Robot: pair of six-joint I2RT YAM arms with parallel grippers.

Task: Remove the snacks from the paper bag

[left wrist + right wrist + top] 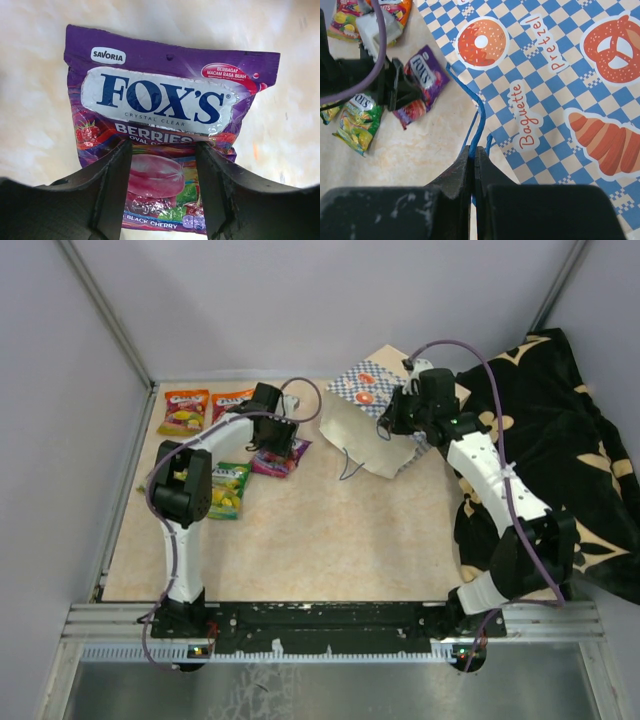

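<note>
My left hand (162,150) hangs over the purple packet (165,100) with its fingers set a middling way apart, one on each side of the packet's lower half. I can't tell whether they touch the film. The packet lies flat on the desk (330,540), out of the paper bag (545,90). My right hand (474,155) is pinched tight on the bag's blue cord (479,120), with the checked side spreading away toward 1 o'clock.

What worries me is that the packet is glossy, flat and wider than my gap. A squeeze from here could skid off it, or crumple it and shove it toward 12 o'clock. On the right, the thin cord could slide through my pinch and let the bag flop. Pulling on that one handle could also tip the bag. I can't see inside it, so I can't say what is left.

Seen from above, the bag sits at 1 o'clock on the desk, hard against the black cloth (560,420) at 3 o'clock. An orange packet (184,410) lies near the rail at 10 o'clock, and a green packet (228,490) lies under my left arm at 9. The middle of the desk, toward 6 o'clock, is where I have room to move.
</note>
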